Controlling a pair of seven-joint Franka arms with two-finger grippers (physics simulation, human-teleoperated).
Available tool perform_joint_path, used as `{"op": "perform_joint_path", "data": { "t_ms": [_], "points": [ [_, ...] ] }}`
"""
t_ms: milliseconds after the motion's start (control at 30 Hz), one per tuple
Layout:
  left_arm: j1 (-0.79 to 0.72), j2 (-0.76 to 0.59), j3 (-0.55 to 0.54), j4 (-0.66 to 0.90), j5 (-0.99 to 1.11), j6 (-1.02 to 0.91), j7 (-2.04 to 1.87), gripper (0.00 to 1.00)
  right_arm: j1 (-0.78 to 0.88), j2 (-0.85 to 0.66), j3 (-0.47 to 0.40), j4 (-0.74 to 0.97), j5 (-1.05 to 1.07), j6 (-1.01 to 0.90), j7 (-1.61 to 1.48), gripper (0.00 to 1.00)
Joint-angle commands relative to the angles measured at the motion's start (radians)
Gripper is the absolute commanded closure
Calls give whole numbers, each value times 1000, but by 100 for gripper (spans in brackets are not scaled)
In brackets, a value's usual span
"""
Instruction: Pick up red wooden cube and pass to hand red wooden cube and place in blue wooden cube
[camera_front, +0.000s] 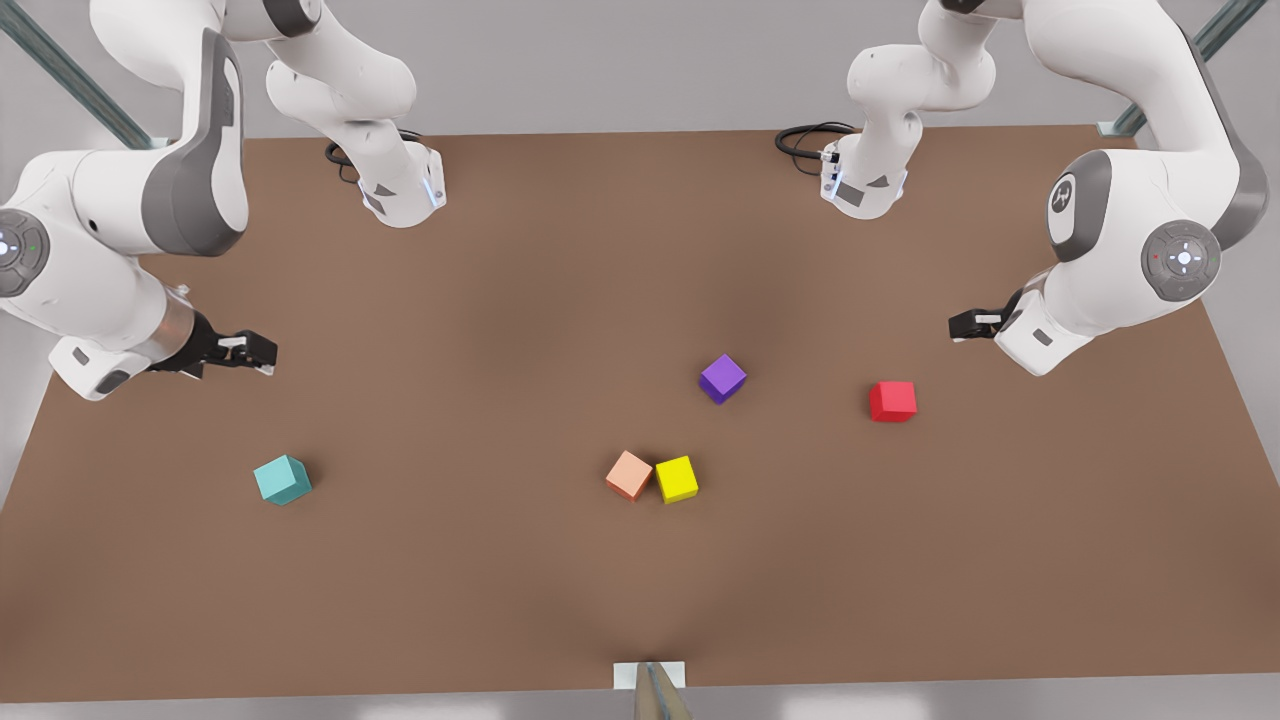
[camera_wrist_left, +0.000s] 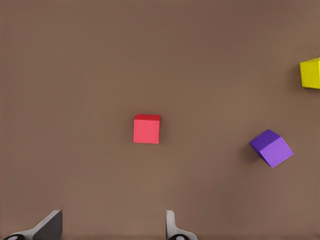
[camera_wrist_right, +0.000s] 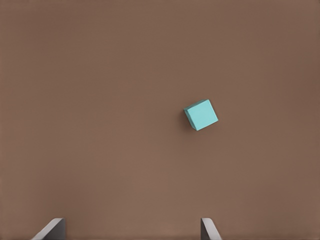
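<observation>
**Five cubes on a brown table, two grippers above it, nothing held**

Cubes, five in all, one of each colour, every one resting on the brown table (camera_front: 500, 300):

- Red wooden cube (camera_front: 892, 401), one. Sits toward the front view's right, well apart from the other cubes, with bare table on all sides.
- Blue wooden cube (camera_front: 282, 479), one, teal in colour. Sits toward the front view's left, turned at an angle, alone and far from the rest.
- Purple cube (camera_front: 722, 378), one. Near the middle, between the red cube and the central pair, turned corner-on.
- Salmon-orange cube (camera_front: 629, 474), one, and yellow cube (camera_front: 677, 479), one. These stand just beside each other near the middle; whether they touch cannot be told.

Grippers, two:

- Left gripper (camera_front: 962, 325). At the front view's right, above the table near the red cube. In its wrist view the fingertips (camera_wrist_left: 172, 225) stand wide apart with nothing between them, and the red cube lies on the table beyond them.
- Right gripper (camera_front: 262, 352). At the front view's left, above the table near the teal cube. Its fingertips (camera_wrist_right: 209, 229) are likewise spread wide and empty.

Nothing lies between either gripper and its nearest cube.
</observation>
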Motion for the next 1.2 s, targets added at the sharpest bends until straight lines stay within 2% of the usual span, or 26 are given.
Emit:
{"op": "perform_joint_path", "data": {
  "t_ms": [0,67,133,233,267,333,433,667,700,867,1167],
  "points": [
    [0,-1,0,0,1,-2,-13,0,0,2,0,0,-1,1,63,0],
    [0,5,0,-6,-1,16,-13,0,2,2,2,0,-6,1,65,0],
    [-21,54,0,-93,-2,180,-18,0,2,2,2,0,-1,3,63,0],
    [-32,145,-2,-308,-10,579,-16,0,0,5,0,0,7,4,62,0],
    [-32,172,0,-328,-8,627,-13,0,0,5,0,2,7,4,63,0],
    [-25,180,15,-345,-4,633,-10,0,0,7,0,0,4,7,63,0],
    [-18,182,27,-432,-4,743,-13,0,0,8,2,2,7,10,63,0],
    [-18,246,27,-454,-5,773,-13,0,2,22,2,14,10,10,65,0],
    [-18,246,27,-490,-5,822,-13,0,2,24,2,14,10,10,65,0],
    [-17,247,27,-547,-5,829,-12,0,5,28,2,14,4,10,68,0],
    [-6,332,27,-552,-5,866,-12,0,6,28,2,16,5,10,71,0]
  ]
}}
